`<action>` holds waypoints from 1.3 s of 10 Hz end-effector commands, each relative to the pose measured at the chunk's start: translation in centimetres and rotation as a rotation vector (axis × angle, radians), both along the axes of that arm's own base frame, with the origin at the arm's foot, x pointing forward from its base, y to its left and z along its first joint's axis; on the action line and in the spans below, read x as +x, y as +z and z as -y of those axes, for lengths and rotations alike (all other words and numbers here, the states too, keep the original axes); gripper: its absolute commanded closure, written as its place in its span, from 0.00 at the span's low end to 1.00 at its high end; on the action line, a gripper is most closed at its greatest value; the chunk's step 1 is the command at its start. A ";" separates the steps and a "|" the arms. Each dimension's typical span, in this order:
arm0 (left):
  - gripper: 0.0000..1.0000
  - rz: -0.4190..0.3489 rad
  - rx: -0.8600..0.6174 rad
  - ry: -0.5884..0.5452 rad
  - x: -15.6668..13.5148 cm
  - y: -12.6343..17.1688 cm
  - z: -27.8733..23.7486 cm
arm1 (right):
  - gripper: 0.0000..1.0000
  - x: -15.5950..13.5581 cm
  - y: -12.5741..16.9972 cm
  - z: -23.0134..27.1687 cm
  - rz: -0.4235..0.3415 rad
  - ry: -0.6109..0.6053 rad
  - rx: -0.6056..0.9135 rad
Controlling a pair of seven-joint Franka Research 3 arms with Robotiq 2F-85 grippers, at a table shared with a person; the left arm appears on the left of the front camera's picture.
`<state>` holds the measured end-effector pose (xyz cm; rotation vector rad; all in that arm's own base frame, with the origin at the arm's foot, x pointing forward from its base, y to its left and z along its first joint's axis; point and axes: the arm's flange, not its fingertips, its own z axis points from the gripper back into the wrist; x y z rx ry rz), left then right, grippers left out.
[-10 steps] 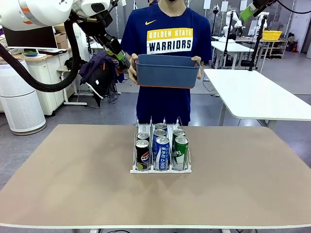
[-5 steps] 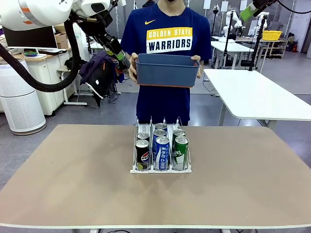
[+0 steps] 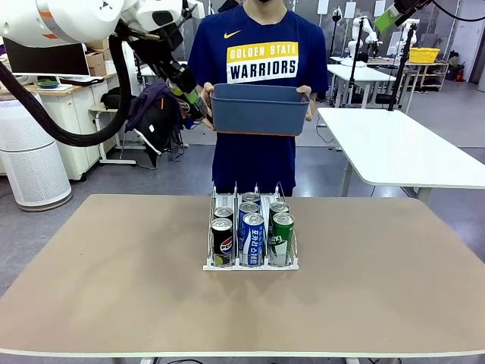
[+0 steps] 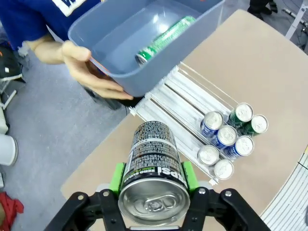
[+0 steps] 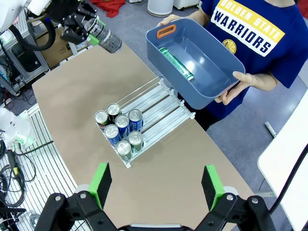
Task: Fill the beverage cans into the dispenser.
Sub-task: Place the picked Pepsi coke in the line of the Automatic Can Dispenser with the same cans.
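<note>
A black can [image 4: 153, 149] sits clamped in the left end effector [image 4: 153, 177], held high near the far-left edge of the counter [image 3: 114, 265], apparently for carrying to the dispenser [image 5: 161, 101]. Seven cans [image 3: 252, 236] crowd its near end, three in the middle lane and two in each outer lane. The far halves of the lanes lie bare, leaving room to set one in. The person's tub [image 3: 260, 114] hovers just beyond that far edge, with a green can [image 4: 163, 38] lying inside. The right end effector [image 5: 156, 190] gapes wide and empty, well above the counter.
</note>
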<state>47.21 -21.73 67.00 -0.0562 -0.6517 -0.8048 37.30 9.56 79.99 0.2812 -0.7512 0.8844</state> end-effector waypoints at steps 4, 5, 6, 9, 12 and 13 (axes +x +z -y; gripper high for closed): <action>0.42 -0.201 0.040 0.102 -3.3 -1.9 4.8 | 0.00 0.0 -0.2 0.0 -0.003 0.000 -0.001; 0.42 -0.236 0.031 0.111 -3.6 -2.8 5.8 | 0.00 0.0 -0.2 0.0 -0.003 0.000 -0.001; 0.42 -0.276 0.035 0.077 -4.1 -3.9 6.5 | 0.00 0.0 -0.2 0.0 -0.003 0.000 -0.001; 0.42 -0.321 0.034 0.009 -4.6 -5.6 8.5 | 0.00 0.0 -0.2 0.0 -0.003 0.000 -0.001; 0.42 -0.299 0.053 0.054 -4.5 -5.5 8.1 | 0.00 0.0 -0.2 0.0 -0.003 0.000 -0.001; 0.42 -0.299 0.053 0.054 -4.5 -5.5 8.1 | 0.00 0.0 -0.2 0.0 -0.003 0.000 -0.001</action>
